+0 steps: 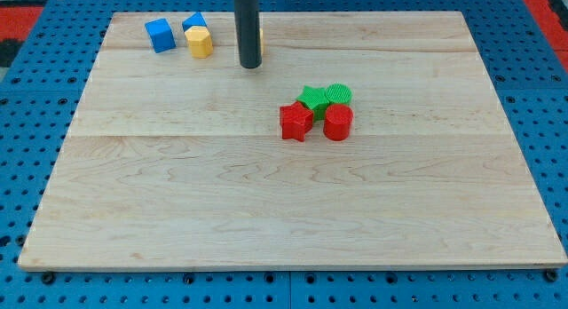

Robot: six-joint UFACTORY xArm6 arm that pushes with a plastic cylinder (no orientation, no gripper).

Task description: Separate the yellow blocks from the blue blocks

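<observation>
A blue cube (161,35) sits near the board's top left corner. A second blue block (194,22) lies to its right, touching the top side of a yellow hexagonal block (201,42). My dark rod stands upright to the right of these, its tip (250,66) on the board a short way right of the yellow block and apart from it. Only one yellow block shows plainly. A second one may be hidden behind the rod.
Near the board's middle is a tight cluster: a red star-like block (296,122), a red cylinder (338,122), a green star-like block (312,99) and a green cylinder (338,93). The wooden board (266,211) lies on a blue pegboard.
</observation>
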